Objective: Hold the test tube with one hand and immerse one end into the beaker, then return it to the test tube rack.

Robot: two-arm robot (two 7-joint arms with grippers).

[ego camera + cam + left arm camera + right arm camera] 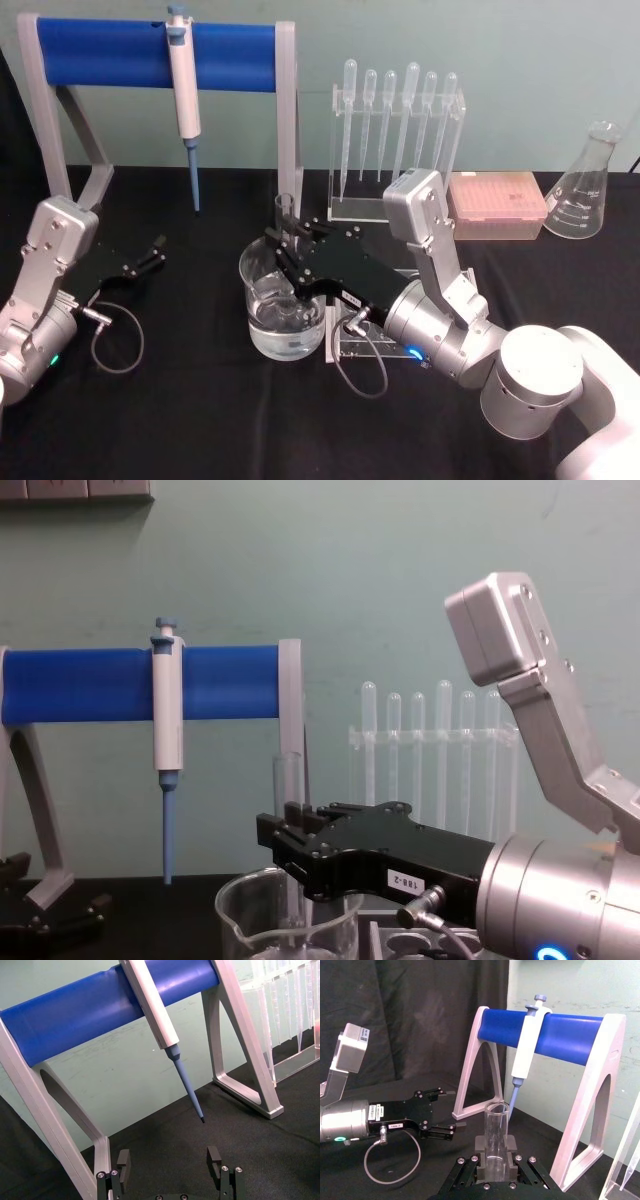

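The test tube (pixel 285 208) stands upright, and my right gripper (pixel 287 243) is shut on its middle. In the right wrist view the tube (pixel 495 1132) rises between the two pads. Its lower end reaches down inside the beaker (pixel 262 318), a wide clear glass holding some clear liquid at the table's centre. In the chest view the tube (pixel 287 780) drops past the right gripper (pixel 290 845) into the beaker (pixel 240 925). I cannot tell whether its tip touches the liquid. My left gripper (pixel 157 250) rests open at the left, with nothing between its fingers (pixel 214 1156).
A blue-barred stand (pixel 110 52) behind the beaker carries a white-and-blue micropipette (pixel 184 90). A clear rack of plastic pipettes (pixel 398 130), a pink tip box (pixel 495 203) and a conical flask (pixel 585 185) line the back right. A small clear rack (pixel 345 345) sits under my right wrist.
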